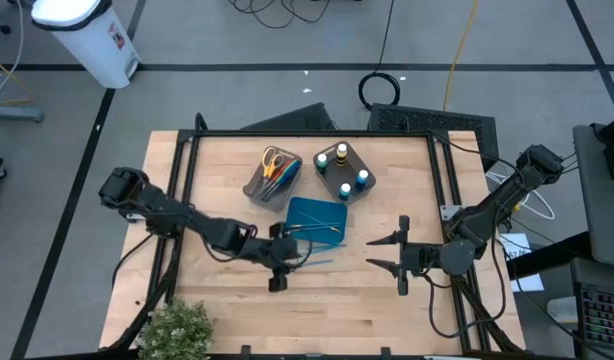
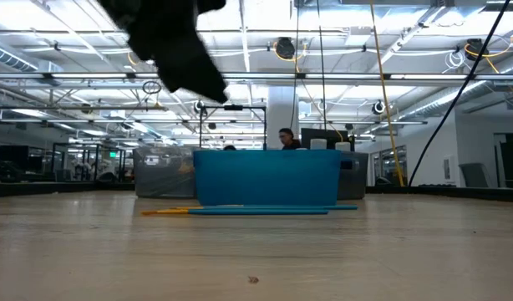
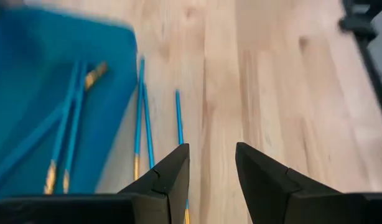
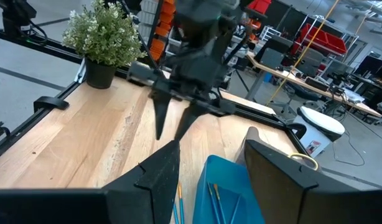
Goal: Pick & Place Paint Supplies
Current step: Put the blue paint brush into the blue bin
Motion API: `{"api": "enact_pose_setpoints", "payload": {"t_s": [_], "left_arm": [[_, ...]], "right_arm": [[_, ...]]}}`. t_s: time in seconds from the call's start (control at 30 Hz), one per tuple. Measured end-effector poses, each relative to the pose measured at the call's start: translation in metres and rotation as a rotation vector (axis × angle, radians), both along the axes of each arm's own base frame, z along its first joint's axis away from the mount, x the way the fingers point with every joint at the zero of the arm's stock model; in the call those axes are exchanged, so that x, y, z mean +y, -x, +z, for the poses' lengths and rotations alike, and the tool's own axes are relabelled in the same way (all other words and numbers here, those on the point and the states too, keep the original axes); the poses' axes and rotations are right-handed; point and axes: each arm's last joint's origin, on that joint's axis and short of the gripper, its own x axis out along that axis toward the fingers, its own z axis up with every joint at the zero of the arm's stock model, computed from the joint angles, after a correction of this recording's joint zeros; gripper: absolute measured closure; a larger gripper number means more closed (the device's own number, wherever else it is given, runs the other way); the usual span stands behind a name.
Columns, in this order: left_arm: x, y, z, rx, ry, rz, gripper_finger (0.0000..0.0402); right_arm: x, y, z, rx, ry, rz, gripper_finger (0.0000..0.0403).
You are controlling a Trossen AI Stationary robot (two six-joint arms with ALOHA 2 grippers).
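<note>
Blue brushes (image 3: 143, 121) lie flat on the desk (image 1: 217, 300) just beside the teal tray (image 1: 309, 212), long axes along its edge, orange ends toward the left claw (image 3: 209, 171), which hangs released above them. Right claw (image 1: 401, 255) waits spread, empty.

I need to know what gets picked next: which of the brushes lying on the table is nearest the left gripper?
The lone brush running down to the left gripper; the other two on the wood lie paired beside the teal tray.
</note>
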Motion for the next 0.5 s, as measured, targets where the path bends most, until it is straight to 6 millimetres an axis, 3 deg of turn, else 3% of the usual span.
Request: {"api": "enact_pose_setpoints", "payload": {"t_s": [0.23, 0.5], "left_arm": [[-0.011, 0.02, -0.037, 0.11, -0.011, 0.036, 0.0263], [-0.007, 0.035, -0.07, 0.194, -0.024, 0.12, 0.0263]], "right_arm": [[0.0, 0.0, 0.0, -0.001, 0.0, -0.001, 0.0232], [0.0, 0.0, 0.001, -0.005, -0.005, -0.003, 0.0232]]}}
